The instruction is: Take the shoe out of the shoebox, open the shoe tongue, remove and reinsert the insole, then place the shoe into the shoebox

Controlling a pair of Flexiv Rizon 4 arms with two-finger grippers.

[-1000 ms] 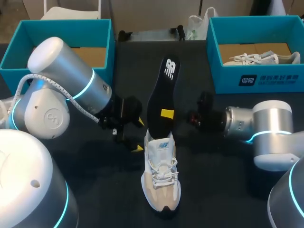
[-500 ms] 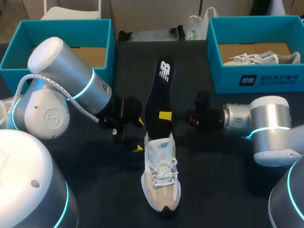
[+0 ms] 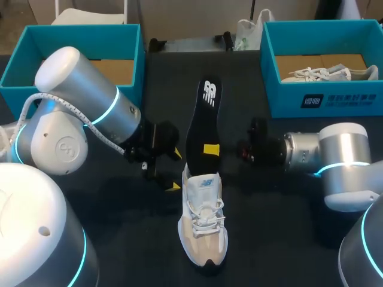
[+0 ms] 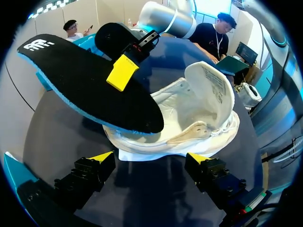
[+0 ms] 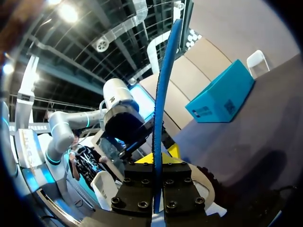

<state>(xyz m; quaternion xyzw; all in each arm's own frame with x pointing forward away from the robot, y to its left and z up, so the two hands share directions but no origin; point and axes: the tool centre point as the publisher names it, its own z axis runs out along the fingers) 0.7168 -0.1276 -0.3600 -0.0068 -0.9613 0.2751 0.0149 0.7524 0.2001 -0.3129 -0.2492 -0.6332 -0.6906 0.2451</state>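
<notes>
Pinching the black insole (image 3: 200, 116) near its middle, the right hand (image 3: 210, 149) is closed on it and holds it slanted, lower end at the heel opening of the white sneaker (image 3: 203, 227). The sneaker stands on the dark tabletop (image 3: 275, 239), tongue lifted. The left hand (image 3: 174, 170) sits wide open and empty just beside the heel, not touching it. Likely risk: the insole buckles or snags on the collar, shoving the unheld sneaker.
</notes>
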